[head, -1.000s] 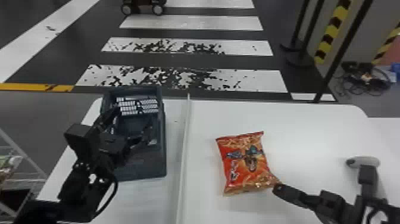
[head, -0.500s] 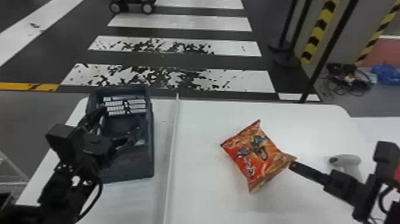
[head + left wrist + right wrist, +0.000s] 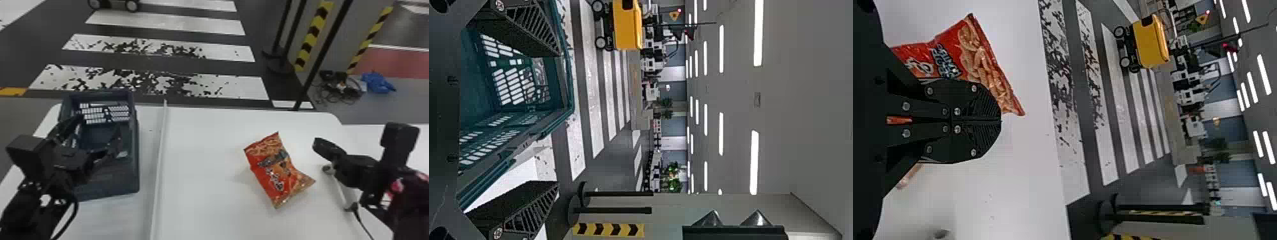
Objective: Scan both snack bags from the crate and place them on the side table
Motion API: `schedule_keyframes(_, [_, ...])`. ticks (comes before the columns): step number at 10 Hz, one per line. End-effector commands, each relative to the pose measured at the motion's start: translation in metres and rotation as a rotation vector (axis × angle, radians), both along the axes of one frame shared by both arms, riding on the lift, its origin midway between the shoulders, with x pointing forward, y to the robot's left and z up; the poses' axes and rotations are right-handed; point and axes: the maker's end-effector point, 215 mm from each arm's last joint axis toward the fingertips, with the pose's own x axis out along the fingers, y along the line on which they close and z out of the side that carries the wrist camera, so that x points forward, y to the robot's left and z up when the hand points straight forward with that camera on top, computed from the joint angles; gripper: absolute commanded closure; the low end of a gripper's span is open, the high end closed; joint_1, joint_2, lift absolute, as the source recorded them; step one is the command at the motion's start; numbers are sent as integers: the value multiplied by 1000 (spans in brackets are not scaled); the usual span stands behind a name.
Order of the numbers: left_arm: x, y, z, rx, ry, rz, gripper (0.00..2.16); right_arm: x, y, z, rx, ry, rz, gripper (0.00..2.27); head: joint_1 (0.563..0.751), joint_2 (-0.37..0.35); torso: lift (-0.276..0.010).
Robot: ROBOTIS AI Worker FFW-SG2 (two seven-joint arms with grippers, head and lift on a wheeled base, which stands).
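The orange-red snack bag (image 3: 277, 169) lies at an angle on the white table. To its right, my right gripper (image 3: 316, 145) is shut, with white tabletop visible between it and the bag. In the right wrist view, the right gripper (image 3: 1000, 121) has its fingers pressed together, partly covering the bag (image 3: 988, 60) behind them. Above the dark crate (image 3: 108, 182), my left gripper (image 3: 99, 131) is open; in the left wrist view, the left gripper (image 3: 559, 119) has its fingers wide apart near the crate (image 3: 551, 122). Much of the crate's inside is hidden.
A white divider strip (image 3: 158, 153) runs along the table between crate and bag. Behind the right gripper lies a pale hand-held scanner (image 3: 327, 169). Another white tabletop (image 3: 386, 140) extends at the right. Black poles stand beyond the table's far edge.
The head view has turned right. The bag has turned and moved right, closer to the scanner; the right gripper went from beside the bag's corner to apart from it. The left gripper stays over the crate.
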Motion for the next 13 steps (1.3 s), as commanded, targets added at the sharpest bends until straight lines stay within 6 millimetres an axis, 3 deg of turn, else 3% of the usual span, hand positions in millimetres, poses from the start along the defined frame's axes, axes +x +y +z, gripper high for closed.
schedule_keyframes(1, [0, -1, -1, 0, 1, -1, 83, -1, 21, 16, -136, -60, 52, 2246, 695, -137, -98])
schedule_keyframes(2, [0, -2, 0, -2, 0, -2, 83, -3, 30, 13, -116, -52, 86, 2246, 695, -122, -98])
schedule_keyframes(3, [0, -3, 0, -3, 0, -4, 83, -9, 41, -5, -64, 11, 122, 2088, 695, -112, -98])
schedule_keyframes(4, [0, -3, 0, -3, 0, -5, 83, -16, 47, -27, 21, 98, 117, 1504, 695, -99, -98])
schedule_keyframes(5, [0, -3, -1, 0, 2, -7, 83, -22, 36, -53, 86, 188, 77, 353, 695, -92, -98])
schedule_keyframes(6, [0, -3, -1, 0, 2, -7, 83, -25, 21, -70, 165, 254, 28, 66, 695, -95, -98])
schedule_keyframes(10, [0, -6, -2, 0, 3, -12, 83, -17, -22, -93, 385, 316, -99, 66, 695, -152, -98])
schedule_keyframes(11, [0, -6, -2, 1, 4, -11, 83, -18, -23, -102, 442, 349, -118, 66, 695, -163, -98])
schedule_keyframes(13, [-1, -6, -4, 1, 7, -11, 83, -17, -4, -123, 533, 401, -104, 66, 695, -170, -98])
